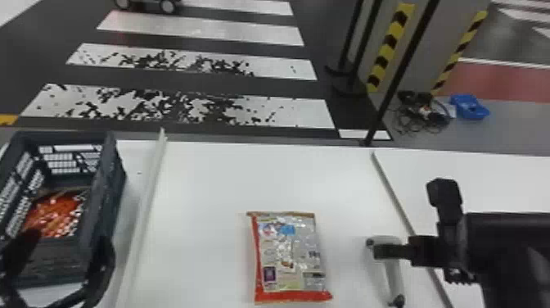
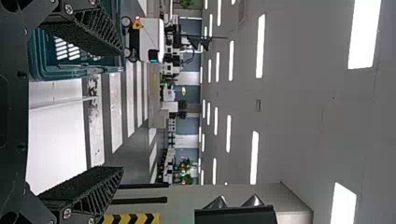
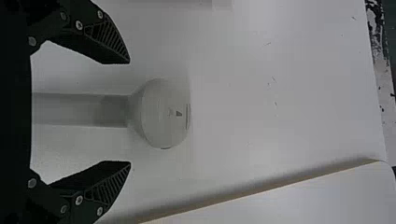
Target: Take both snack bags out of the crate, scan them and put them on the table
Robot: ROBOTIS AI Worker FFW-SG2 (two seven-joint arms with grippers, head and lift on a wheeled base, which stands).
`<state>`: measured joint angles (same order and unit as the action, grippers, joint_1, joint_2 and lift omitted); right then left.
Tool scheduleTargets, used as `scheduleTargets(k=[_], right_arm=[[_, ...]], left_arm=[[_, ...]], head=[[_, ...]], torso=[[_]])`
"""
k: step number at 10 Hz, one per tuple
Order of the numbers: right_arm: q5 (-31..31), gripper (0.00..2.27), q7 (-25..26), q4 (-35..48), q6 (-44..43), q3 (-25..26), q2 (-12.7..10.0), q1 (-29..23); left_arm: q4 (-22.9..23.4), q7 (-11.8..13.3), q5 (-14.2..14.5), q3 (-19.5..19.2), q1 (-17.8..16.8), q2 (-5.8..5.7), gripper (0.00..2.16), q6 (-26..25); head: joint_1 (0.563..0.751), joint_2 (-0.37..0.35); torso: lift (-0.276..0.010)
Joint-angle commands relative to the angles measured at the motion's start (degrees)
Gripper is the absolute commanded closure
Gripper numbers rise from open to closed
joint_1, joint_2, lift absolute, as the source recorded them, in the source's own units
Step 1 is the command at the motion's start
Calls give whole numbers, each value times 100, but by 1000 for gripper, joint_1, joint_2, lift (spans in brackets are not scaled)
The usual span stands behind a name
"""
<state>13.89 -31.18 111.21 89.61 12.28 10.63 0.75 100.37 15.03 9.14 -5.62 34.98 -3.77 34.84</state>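
While one snack bag (image 1: 290, 254) is out between the open left gripper (image 2: 122, 110) and open right gripper (image 3: 130, 112), the second bag (image 1: 55, 213) needs uncrating; scans unclear tbh.

I'm looking over a white table (image 1: 245, 176) with a dark crate (image 1: 110, 196) on its left side. Near the middle of its near part I see a snack bag (image 1: 288, 254) lying flat, and a pale scanner (image 1: 393, 272) to the right.
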Motion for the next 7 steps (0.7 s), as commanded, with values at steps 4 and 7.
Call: scheduleTargets(k=[4,7], right_arm=[[-255,36,25,1272,47,565,-210,-58],[-1125,53,710,1817,47,688,-579,4]], left_arm=[[9,0,9,0,9,-1,124,0],[26,0,9,0,9,-1,124,0]], head=[[695,-171],[695,-159]], torso=[[-91],[-91]])
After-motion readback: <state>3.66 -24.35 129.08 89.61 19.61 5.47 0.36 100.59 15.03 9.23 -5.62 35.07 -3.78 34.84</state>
